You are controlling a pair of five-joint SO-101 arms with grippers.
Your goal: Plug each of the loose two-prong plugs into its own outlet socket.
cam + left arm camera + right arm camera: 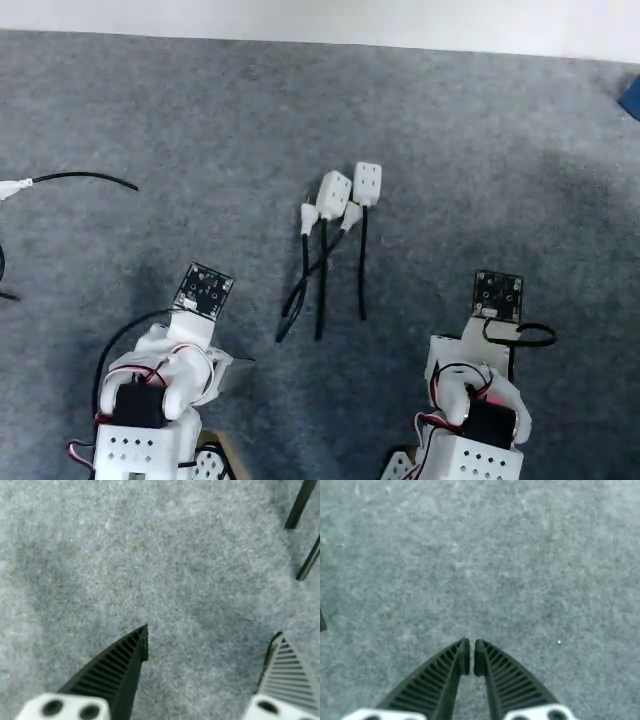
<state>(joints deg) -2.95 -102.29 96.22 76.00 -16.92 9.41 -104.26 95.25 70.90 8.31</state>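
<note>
Left arm (165,375), jaws spread wide, right arm (480,395), jaws pressed together

no legible text, labels, numbers or signs on any surface

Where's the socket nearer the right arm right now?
High view: that socket lies mid-table, ahead of and between the left arm and right arm, beside the other socket, with a white plug at its near corner.
</note>
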